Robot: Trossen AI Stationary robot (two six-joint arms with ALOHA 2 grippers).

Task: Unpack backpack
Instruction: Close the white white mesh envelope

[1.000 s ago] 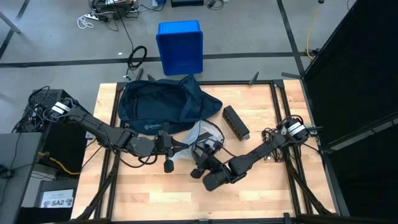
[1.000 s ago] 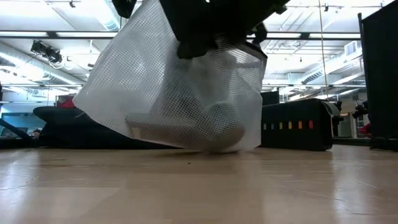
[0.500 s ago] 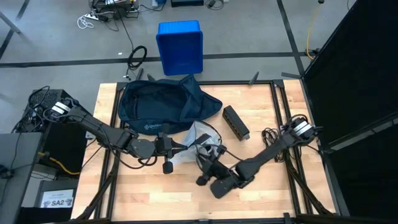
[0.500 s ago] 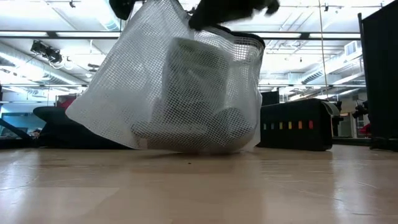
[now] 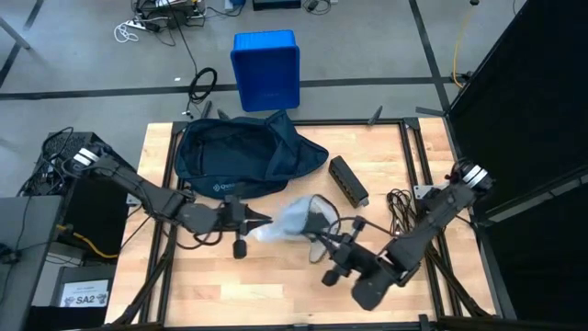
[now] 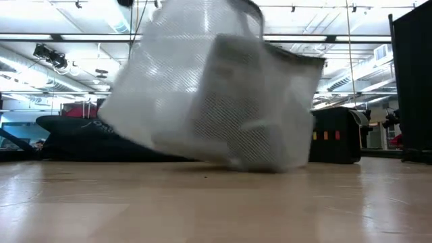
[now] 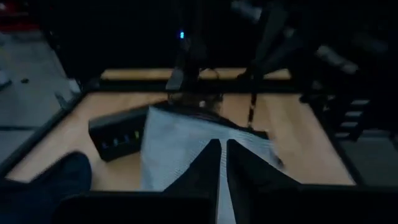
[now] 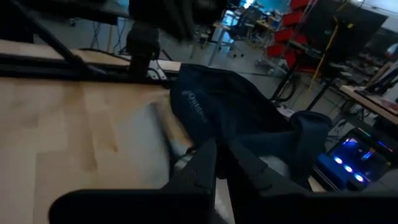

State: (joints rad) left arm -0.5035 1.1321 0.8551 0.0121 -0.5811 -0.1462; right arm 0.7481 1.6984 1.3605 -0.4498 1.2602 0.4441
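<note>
Here's the backpack (image 5: 241,155), dark navy and slumped open at the far left of the wooden table (image 5: 413,175), its white logo label facing the near side. In front of it, around mid-table, a white mesh bag (image 5: 292,222) is the centre of the action, and both arms are on it. The left gripper (image 5: 260,221) reaches in from the left with its fingers pressed together on the bag's left end, pinching the mesh; the left wrist view shows the pale netting (image 7: 180,149) running right up to those closed fingers. The right gripper (image 5: 323,241) comes in from the near right, fingers pressed together as well, at the dark-rimmed mouth of the bag, and from above it looks clamped on that rim, though the contact itself is hard to make out. In the low view the mesh bag (image 6: 216,84) hangs tilted, with bulky pale contents showing through the netting, its lower edge down near the table surface. A black rectangular box (image 5: 348,180) lies on the table just to the right of the backpack, apart from both grippers. Beyond the far edge, on the floor, stands a bright blue bin (image 5: 266,69)
</note>
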